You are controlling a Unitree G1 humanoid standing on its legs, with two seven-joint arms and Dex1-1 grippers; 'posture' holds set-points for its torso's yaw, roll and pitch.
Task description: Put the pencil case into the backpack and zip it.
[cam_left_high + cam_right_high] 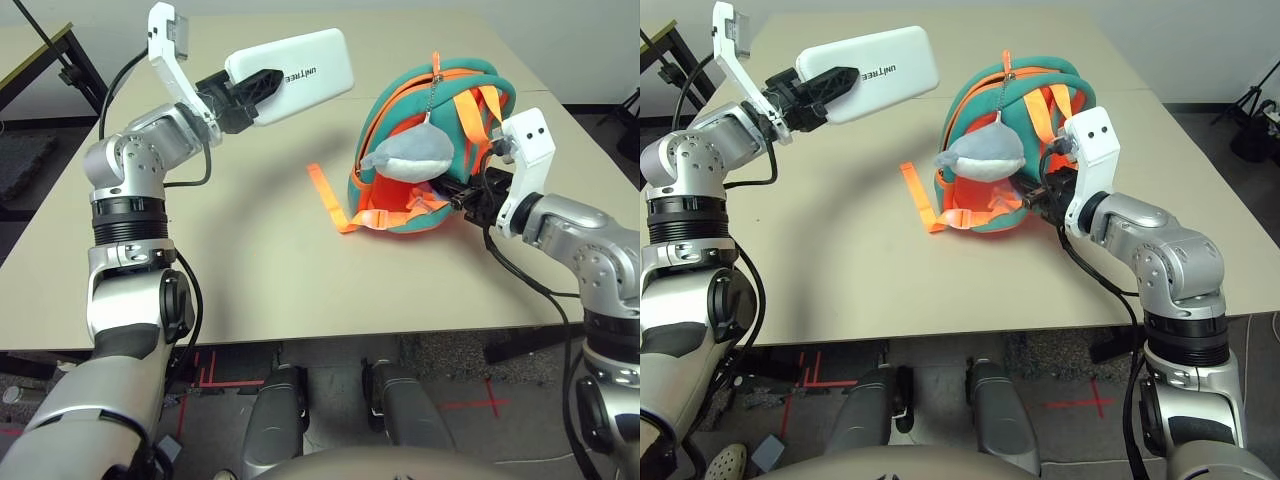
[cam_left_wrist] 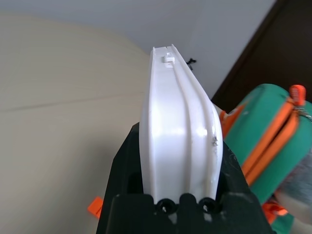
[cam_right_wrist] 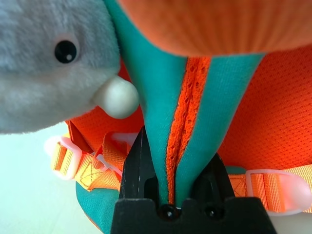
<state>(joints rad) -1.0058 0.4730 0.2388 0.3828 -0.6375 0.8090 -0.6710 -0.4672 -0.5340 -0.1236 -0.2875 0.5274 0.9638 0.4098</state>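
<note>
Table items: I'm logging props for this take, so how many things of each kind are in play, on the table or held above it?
Pencil case: 1
Backpack: 1
Plush shark charm: 1
Total: 3

The pencil case (image 1: 300,70) carries small dark lettering reading "UNITREE" on its face.
</note>
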